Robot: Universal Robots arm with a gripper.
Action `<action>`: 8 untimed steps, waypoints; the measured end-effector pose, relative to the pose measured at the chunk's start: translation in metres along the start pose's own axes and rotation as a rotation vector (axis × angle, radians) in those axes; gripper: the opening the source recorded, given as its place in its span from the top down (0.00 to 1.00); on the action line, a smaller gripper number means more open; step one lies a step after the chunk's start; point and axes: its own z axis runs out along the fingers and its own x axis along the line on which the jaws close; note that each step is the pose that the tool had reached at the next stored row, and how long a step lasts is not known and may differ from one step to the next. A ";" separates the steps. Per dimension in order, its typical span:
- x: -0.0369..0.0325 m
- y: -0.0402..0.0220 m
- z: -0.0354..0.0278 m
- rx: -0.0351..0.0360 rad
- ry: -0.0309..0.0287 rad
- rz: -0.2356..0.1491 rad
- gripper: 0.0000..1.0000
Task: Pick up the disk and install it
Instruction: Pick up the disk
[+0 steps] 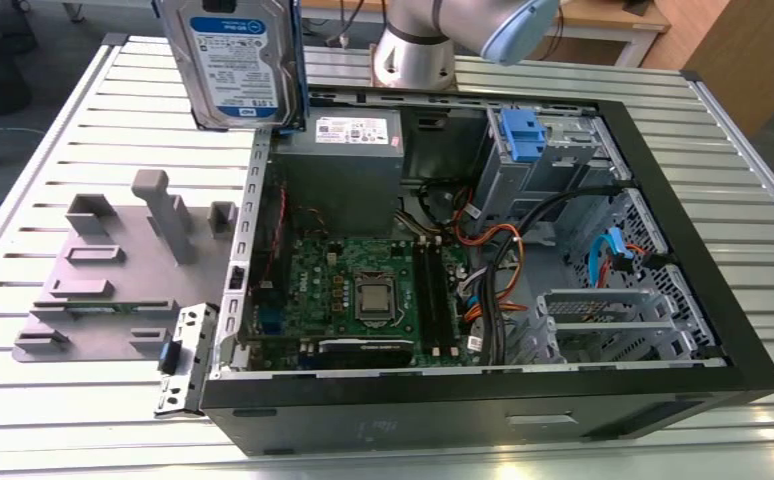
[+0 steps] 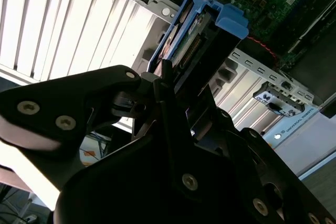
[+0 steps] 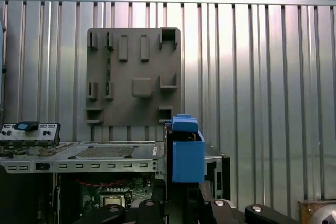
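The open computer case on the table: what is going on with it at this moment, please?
A robot arm is at work on it. Its gripper is shut on the disk, the silver drive in a blue bracket, and holds it upright in the air by the corner of the open computer case at the exterior view's left. The disk is not yet installed. A grey fixture plate lies on the table beside the case.

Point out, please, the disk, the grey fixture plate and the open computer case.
disk [image 1: 234, 62]: exterior view, on its blue-and-white label.
grey fixture plate [image 1: 147, 285]: exterior view, on a bare flat part of its surface.
computer case [image 1: 427, 397]: exterior view, on its black near wall.
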 end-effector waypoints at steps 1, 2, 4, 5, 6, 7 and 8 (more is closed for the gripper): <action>0.0000 -0.0015 0.0002 0.0001 -0.0001 0.000 0.65; 0.0000 -0.0030 0.0003 0.0000 0.0000 0.000 0.65; -0.0001 -0.0060 0.0006 0.0000 0.0000 0.000 0.65; -0.0001 -0.0073 0.0007 0.0000 0.0000 0.000 0.65; -0.0001 -0.0087 0.0008 0.0000 0.0000 0.000 0.65; -0.0001 -0.0103 0.0010 0.0000 0.0000 0.000 0.65; -0.0001 -0.0119 0.0012 0.0001 -0.0001 0.000 0.65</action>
